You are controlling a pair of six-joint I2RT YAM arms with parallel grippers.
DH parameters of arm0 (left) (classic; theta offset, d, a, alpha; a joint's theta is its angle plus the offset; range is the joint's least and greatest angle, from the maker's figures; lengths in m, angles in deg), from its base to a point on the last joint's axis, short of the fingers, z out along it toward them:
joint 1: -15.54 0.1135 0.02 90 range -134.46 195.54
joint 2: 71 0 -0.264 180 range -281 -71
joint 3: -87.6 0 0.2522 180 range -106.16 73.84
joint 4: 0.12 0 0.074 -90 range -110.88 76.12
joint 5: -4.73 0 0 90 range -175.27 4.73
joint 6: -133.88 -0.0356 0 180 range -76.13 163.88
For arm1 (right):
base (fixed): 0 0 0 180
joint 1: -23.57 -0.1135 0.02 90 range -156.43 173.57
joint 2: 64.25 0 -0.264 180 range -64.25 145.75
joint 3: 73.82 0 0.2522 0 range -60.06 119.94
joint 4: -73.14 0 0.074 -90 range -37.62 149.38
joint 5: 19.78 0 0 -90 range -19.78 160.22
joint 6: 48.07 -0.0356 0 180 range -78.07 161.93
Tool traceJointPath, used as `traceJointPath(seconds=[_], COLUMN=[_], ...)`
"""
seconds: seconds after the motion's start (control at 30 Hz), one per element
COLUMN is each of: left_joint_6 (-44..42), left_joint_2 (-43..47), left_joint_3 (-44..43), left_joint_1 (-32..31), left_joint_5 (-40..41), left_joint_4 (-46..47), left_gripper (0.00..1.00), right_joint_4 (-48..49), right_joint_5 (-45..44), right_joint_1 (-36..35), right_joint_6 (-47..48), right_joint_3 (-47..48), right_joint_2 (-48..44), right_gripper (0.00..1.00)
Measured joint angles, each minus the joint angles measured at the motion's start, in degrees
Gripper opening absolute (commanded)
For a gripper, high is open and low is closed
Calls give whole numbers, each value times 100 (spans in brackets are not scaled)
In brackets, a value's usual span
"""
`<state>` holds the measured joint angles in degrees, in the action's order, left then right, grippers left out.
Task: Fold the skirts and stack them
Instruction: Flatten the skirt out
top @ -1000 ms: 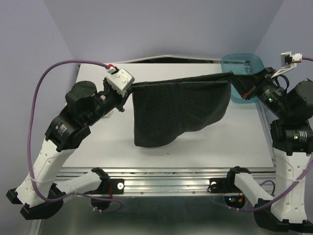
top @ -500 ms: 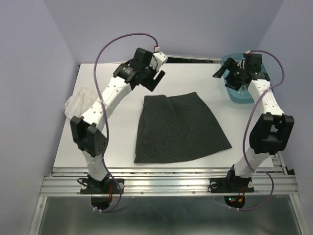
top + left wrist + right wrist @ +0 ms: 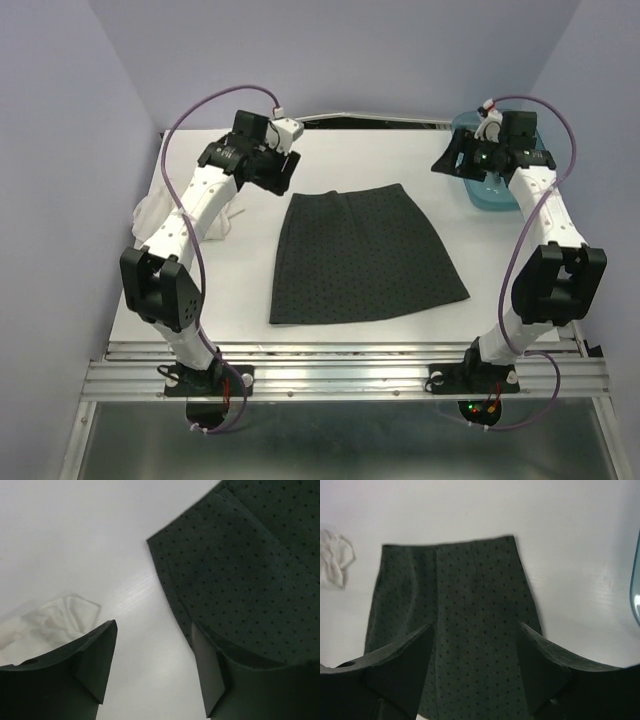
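Observation:
The charcoal-black dotted skirt (image 3: 362,258) lies spread flat in the middle of the table, waistband toward the back. My left gripper (image 3: 283,176) hovers open just off its far left corner, nothing between the fingers. In the left wrist view the skirt's corner (image 3: 240,565) sits at upper right and the white skirt (image 3: 47,625) at lower left, beside the open gripper (image 3: 152,667). The white skirt (image 3: 150,212) is bunched at the table's left edge, partly hidden by the left arm. My right gripper (image 3: 447,162) is open near the far right, looking down on the black skirt (image 3: 460,600).
A teal plastic bin (image 3: 497,192) stands at the back right corner, under the right arm; its rim (image 3: 636,587) shows at the right wrist view's edge. The white skirt (image 3: 332,557) appears small at the left of that view. Purple cables loop above both arms.
Both grippers have let go of the black skirt, which was held up stretched between them and now lies flat. Both arms have come down toward the table.

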<state>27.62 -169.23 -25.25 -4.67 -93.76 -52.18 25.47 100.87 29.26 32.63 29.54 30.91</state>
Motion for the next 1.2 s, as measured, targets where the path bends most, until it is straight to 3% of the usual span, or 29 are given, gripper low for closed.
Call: traceJointPath(seconds=[0.13,0.17,0.3,0.53,0.77,1.2], left_joint_6=[229,295,527,691,809,992], left_joint_2=[437,433,271,-614,-1628,-2321], left_joint_3=[1346,1565,2000,1480,962,538], left_joint_1=[-101,-118,-103,-66,-28,-26], left_joint_5=[-446,-507,-573,-428,-356,-501], left_joint_4=[538,699,1152,1829,2072,2223], left_gripper=[65,69,69,65,64,45], right_joint_4=[-212,-258,-131,551,966,1224], right_joint_5=[-26,-76,-345,-922,-1390,-2022], right_joint_1=[-98,-146,-352,-754,-988,-1021], right_joint_6=[461,560,767,848,758,763], right_joint_3=[-632,-750,-881,-424,251,437], right_joint_2=[79,138,402,1329,2347,2968], right_gripper=[58,58,58,59,67,62])
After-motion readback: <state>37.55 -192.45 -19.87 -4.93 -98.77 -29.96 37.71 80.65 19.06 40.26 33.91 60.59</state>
